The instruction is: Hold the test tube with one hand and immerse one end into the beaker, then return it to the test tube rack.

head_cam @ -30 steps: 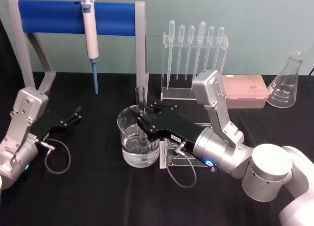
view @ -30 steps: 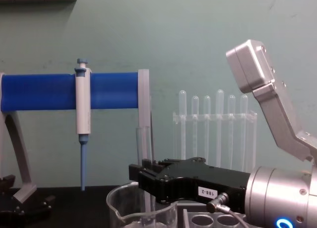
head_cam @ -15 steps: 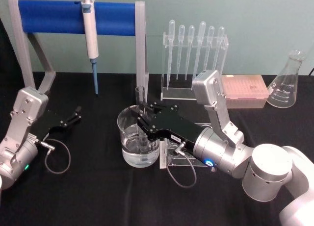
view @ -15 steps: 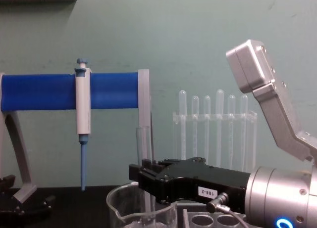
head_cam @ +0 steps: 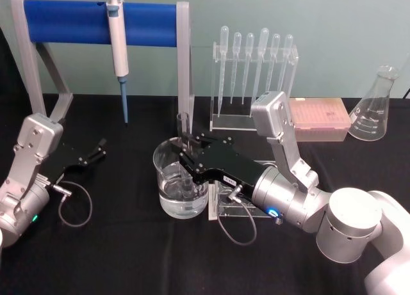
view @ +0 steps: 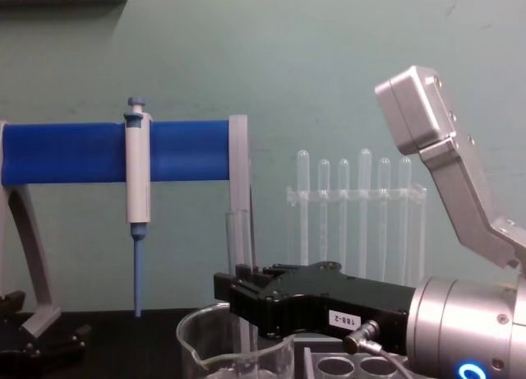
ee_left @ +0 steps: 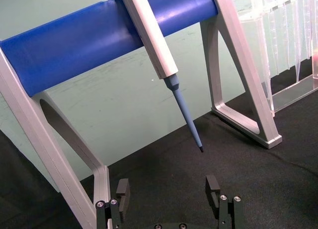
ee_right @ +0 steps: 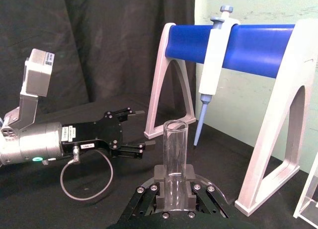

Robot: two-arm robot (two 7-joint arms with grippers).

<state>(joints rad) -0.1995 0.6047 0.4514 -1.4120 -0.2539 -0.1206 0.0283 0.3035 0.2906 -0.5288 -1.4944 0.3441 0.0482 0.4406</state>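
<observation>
The right end effector (head_cam: 187, 149) is clamped on the test tube (head_cam: 182, 123), holding it upright with its lower end down inside the beaker (head_cam: 165, 202) of clear liquid. The beaker stands near the middle of the black table (head_cam: 128, 256), just left of the clear rack (head_cam: 243, 208). The left end effector (head_cam: 97, 149) rests at the table's left side, well apart from the beaker, its 2 fingers spread apart.

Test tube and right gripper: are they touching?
Touching. The right wrist view shows the right gripper clamped against both sides of the upright test tube, no gap.
</observation>
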